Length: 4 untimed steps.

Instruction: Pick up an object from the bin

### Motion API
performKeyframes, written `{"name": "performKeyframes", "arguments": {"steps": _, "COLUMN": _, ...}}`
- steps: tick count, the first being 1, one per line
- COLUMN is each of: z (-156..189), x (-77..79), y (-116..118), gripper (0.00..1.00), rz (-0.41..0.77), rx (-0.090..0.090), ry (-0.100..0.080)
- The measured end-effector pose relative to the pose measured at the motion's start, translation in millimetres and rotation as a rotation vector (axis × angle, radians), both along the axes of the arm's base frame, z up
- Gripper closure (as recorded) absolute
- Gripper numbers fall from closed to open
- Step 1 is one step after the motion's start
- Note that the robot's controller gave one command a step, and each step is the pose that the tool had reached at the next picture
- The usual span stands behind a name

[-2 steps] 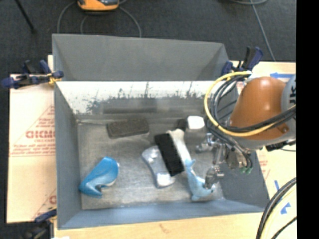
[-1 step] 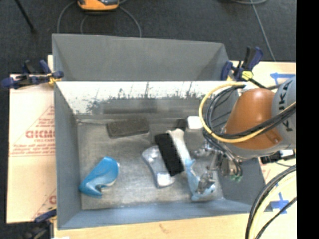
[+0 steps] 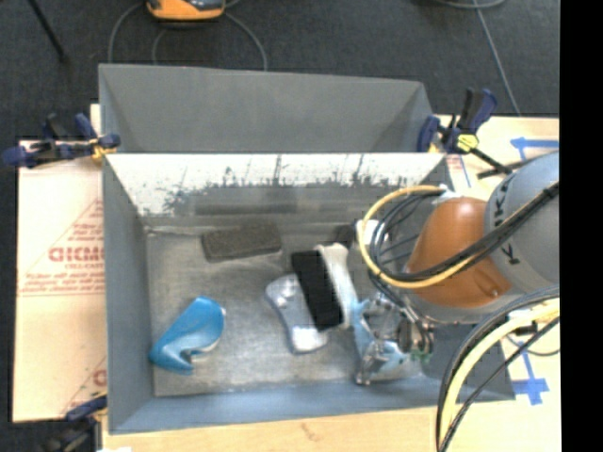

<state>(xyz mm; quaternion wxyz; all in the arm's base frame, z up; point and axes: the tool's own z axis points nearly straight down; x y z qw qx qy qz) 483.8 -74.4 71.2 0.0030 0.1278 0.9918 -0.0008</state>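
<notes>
The gripper [image 3: 380, 354] is down in the bin [image 3: 122, 299] at about 4 o'clock on the floor. It is close to the right wall at its 3 o'clock and near the front wall at its 6 o'clock, so there is little room on those two sides. Whether it is wide or narrow cannot be told, and nothing can be seen held in it. Above it at 1 o'clock are the arm's orange cover [image 3: 452, 252] and a loop of cables [image 3: 377, 238], which overhang the right-hand part of the floor.

The nearest things lie in a small cluster at the gripper's 10 to 11 o'clock. A black bar [image 3: 316, 290] lies lengthwise from 12 to 6 o'clock. A white piece [image 3: 334, 257] is just beside it on its right, and that piece's pale blue lower end comes close to the gripper. A pale grey lump [image 3: 294, 320] pokes out from under the bar at 7 o'clock.

Further out at 9 o'clock, well apart from the cluster, a bright blue curved thing [image 3: 188, 334] lies near the left wall. A dark grey flat pad [image 3: 241, 243] lies at 10 o'clock, towards the far wall.

The bare floor between the blue thing and the cluster is the widest open stretch. There is a narrower strip along the front wall.
</notes>
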Motion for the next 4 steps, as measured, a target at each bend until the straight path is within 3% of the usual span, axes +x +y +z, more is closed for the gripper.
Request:
{"name": "performKeyframes", "arguments": {"steps": 1, "z": 54.0, "x": 11.0, "y": -17.0, "gripper": 0.00, "rz": -0.039, "rx": 0.003, "ry": 0.005}}
{"name": "performKeyframes", "arguments": {"steps": 2, "z": 21.3, "x": 0.3, "y": -34.5, "gripper": 0.00, "rz": 0.244, "rx": 0.000, "ry": 0.002}}
{"name": "performKeyframes", "arguments": {"steps": 3, "z": 2.6, "x": 16.9, "y": -8.6, "gripper": 1.00, "rz": -0.115, "rx": -0.002, "ry": 0.001}}
{"name": "performKeyframes", "arguments": {"steps": 4, "z": 2.7, "x": 16.9, "y": -8.9, "gripper": 1.00, "rz": -0.114, "rx": -0.002, "ry": 0.001}}
